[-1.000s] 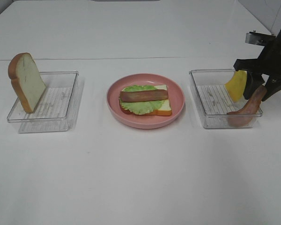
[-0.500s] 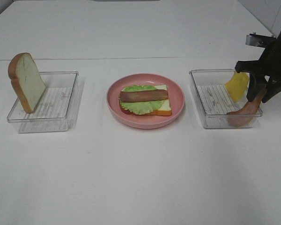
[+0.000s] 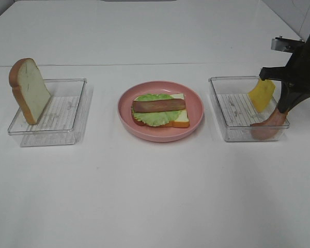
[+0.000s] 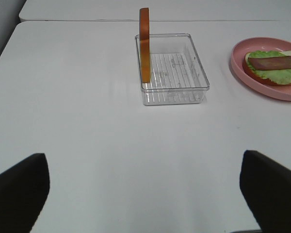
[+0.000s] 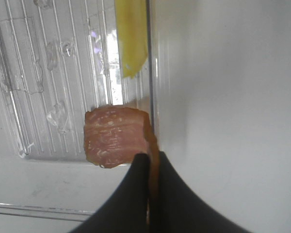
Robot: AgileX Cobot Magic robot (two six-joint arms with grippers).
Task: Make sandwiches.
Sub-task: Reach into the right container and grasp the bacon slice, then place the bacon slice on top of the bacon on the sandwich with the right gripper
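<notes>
Clamping, apparently, one end of the reddish-brown toy bacon strip (image 3: 267,125) at a corner of the clear plastic tray (image 3: 215,101), the right end effector (image 3: 285,108) has the unfinished bread-and-lettuce sandwich (image 3: 160,112), on the round pink plate (image 3: 197,106), leftward.

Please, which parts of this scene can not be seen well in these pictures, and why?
Exterior high: the right edge cuts off the arm above the right end effector.
Right wrist: the fingers cover the gripped end of the bacon strip.
Right wrist: the top edge cuts off the cheese.
Left wrist: the right edge cuts off the plate.
Exterior high: lettuce covers most of the lower bread.
</notes>
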